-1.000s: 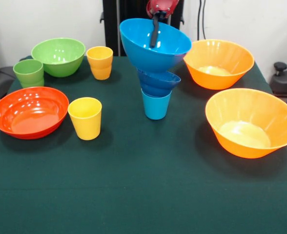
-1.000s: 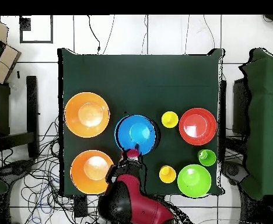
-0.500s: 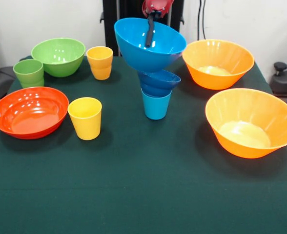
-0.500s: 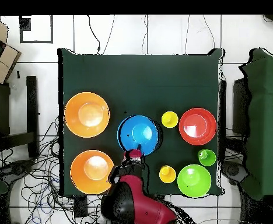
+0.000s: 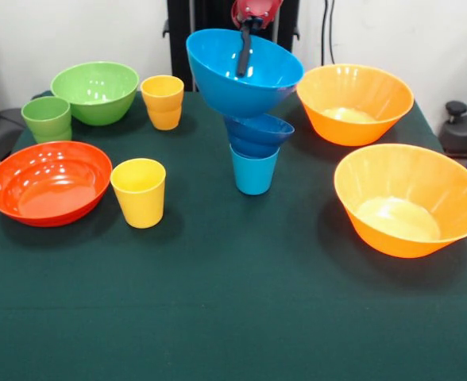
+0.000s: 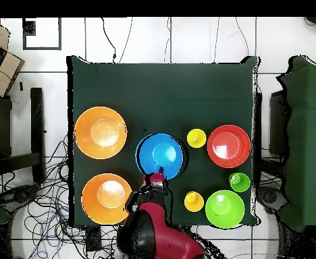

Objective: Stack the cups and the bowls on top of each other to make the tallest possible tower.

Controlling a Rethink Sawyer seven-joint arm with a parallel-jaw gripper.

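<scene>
A tilted light blue bowl (image 5: 245, 83) (image 6: 161, 155) hangs just over a small dark blue bowl (image 5: 257, 133), which sits in a light blue cup (image 5: 253, 171); this short tower stands mid-table. My gripper (image 5: 243, 63) (image 6: 158, 174) is shut on the light blue bowl's far rim, with one black finger inside it. Whether that bowl touches the dark blue one below, I cannot tell. Loose on the cloth are two yellow cups (image 5: 139, 192) (image 5: 163, 101), a green cup (image 5: 47, 119), a green bowl (image 5: 95, 91), a red-orange bowl (image 5: 49, 181) and two orange bowls (image 5: 354, 103) (image 5: 408, 198).
All pieces stand on a dark green table cloth (image 5: 233, 302). In the overhead view the orange bowls (image 6: 100, 132) (image 6: 105, 197) lie left of the tower, and the red-orange bowl (image 6: 228, 146) and green bowl (image 6: 224, 208) lie right. Cables cover the floor around the table.
In the front view the light blue bowl has shifted left and slightly up with my gripper since one second ago. Over the last half second nothing has moved.
</scene>
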